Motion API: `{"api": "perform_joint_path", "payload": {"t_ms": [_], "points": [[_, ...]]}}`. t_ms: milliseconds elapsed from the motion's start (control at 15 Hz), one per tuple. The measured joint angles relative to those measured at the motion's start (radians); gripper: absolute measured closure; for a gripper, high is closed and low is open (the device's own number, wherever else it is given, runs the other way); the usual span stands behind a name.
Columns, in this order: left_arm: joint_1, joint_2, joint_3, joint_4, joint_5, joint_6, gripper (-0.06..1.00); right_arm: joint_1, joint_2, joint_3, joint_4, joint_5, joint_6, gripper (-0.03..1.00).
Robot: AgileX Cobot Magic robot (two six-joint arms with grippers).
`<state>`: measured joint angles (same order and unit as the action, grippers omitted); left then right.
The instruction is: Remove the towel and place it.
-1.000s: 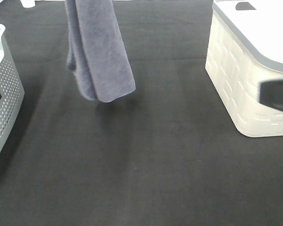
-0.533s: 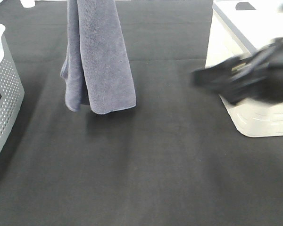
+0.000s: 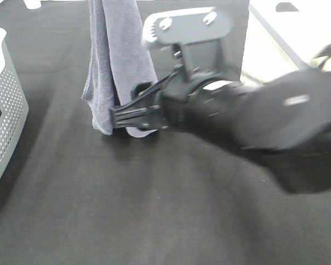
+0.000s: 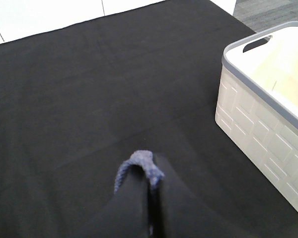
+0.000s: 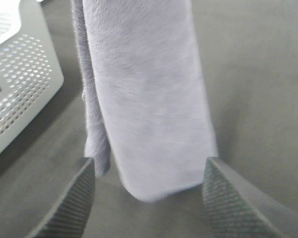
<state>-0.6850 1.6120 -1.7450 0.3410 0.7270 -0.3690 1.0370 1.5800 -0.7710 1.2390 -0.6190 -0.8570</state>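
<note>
Towel (image 3: pixel 121 61) is up in the air, hanging in a long folded strip from your left gripper (image 4: pixel 150 186). That pincer is clamped fully together on the top fold, and a little tuft of cloth pokes out past the tips. The lower end hangs low over the black table (image 3: pixel 127 221); can't tell if it brushes it.

Your right gripper (image 5: pixel 150 163) is spread wide with nothing in it. One finger sits on each side of the towel's bottom end, apart from the cloth, not pinching yet.

Progress: the lift looks done, the placing is not. The towel is not in either basket and not laid flat. Likely next for you is to close the right pincer on the bottom end, then carry the cloth over and set it down. The task doesn't say where it should go, so don't assume a basket.

Count:
- 1 towel
- 2 baskets: grey basket (image 3: pixel 5 110) with holes on the left, white basket (image 4: pixel 258 114) on the right, both well apart from the towel
- 2 grippers
</note>
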Motion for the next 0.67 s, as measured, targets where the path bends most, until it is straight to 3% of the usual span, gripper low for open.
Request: {"api": "perform_joint_path", "payload": {"t_ms": [133,533,667], "points": [[0.000,0.000,0.000,0.016,0.000,0.000,0.94,0.000,0.101,-0.048,-0.028,-0.016,0.064,0.34],[0.000,0.000,0.000,0.032,-0.004,0.000,0.94,0.001,0.313,-0.196,-0.031,-0.063,0.115,0.34],[0.000,0.000,0.000,0.032,-0.005,0.000,0.94,0.001,0.346,-0.229,-0.030,-0.122,0.124,0.34]]}}
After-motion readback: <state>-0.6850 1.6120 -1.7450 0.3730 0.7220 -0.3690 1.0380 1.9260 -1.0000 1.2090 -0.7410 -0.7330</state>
